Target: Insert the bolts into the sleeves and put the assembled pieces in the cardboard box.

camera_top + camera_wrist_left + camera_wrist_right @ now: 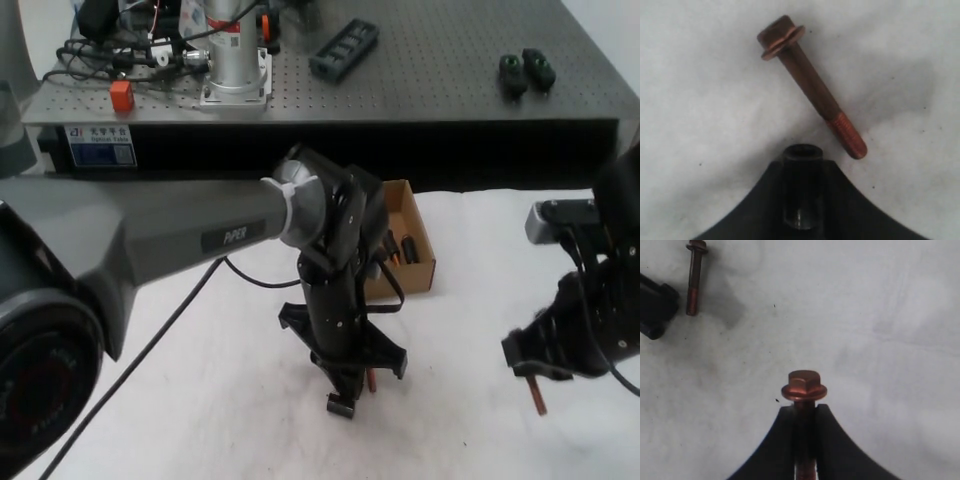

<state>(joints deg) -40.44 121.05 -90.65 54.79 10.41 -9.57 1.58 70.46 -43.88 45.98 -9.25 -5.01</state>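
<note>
Left pincer (801,170) gripped a sleeve (801,200); right pincer (804,412) clenched a bolt (803,385); the two needed lining up squarely before pushing.

Bare white cloth (460,340) lies between the arms; the left arm (200,235) blocks the cardboard box (412,278)

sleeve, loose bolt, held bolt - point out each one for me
sleeve (801,192), left wrist view, on its dark side below the open end
loose bolt (810,86), left wrist view, on the smooth shank
held bolt (803,381), right wrist view, on the hex head
</note>
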